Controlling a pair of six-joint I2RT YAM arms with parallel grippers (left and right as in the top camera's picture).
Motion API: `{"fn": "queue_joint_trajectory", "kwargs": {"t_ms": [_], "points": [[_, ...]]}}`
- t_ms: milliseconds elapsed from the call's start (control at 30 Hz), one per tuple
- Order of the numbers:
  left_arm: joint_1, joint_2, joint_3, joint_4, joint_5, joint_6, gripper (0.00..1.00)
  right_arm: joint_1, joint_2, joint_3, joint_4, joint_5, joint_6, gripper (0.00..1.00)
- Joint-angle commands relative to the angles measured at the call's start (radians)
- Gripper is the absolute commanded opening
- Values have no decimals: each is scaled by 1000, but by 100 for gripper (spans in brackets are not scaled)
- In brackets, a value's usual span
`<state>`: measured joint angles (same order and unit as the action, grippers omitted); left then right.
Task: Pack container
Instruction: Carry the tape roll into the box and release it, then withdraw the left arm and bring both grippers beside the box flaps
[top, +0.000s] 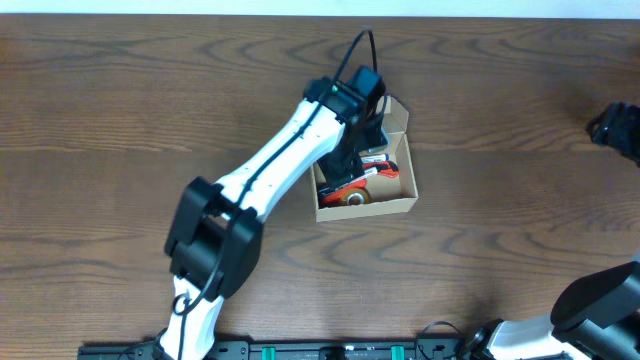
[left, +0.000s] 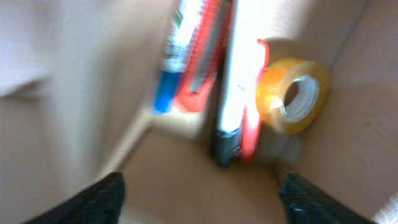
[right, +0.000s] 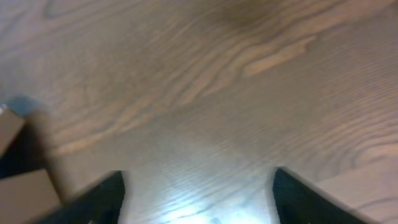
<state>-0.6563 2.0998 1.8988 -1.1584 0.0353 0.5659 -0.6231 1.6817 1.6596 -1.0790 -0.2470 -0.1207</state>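
Note:
The tan cardboard container (top: 398, 206) sits at the table's middle with its flap lid (top: 397, 113) open at the far side. Inside lie a yellow tape roll (left: 292, 93), a blue-tipped marker (left: 166, 93), red items (left: 202, 56) and a dark pen (left: 225, 140); the tape roll (top: 354, 198) also shows from overhead. My left gripper (left: 202, 205) is open and empty, held over the box's inside, its wrist (top: 358, 110) covering the box's far half. My right gripper (right: 198, 199) is open and empty over bare wood at the far right (top: 615, 128).
The table is dark wood (top: 120, 120). My left arm (top: 270, 170) stretches diagonally from the front edge to the box. A blurred tan piece (right: 15, 190) shows at the left edge of the right wrist view. The right arm's base (top: 600, 300) is at the front right corner.

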Motion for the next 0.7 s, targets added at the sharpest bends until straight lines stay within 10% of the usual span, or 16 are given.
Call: {"fn": "queue_joint_trajectory", "kwargs": {"t_ms": [0,100,167,300,667], "points": [[8,-132,104,-15,-140,-53,87,63,-21,42,3,-11,-29,51],[45,-194,164,-12,-206,-113,87,118,-24,125,-2,-14,-56,4],[106,-233,199,-21,-211,-199,48,156,-24,197,-26,-60,-120,1],[285,-304,209,-67,-138,-345,6,206,-23,306,-58,-225,-183,1],[883,-349,126,-32,730,-436,6,199,119,324,-156,-773,-131,1]]}}
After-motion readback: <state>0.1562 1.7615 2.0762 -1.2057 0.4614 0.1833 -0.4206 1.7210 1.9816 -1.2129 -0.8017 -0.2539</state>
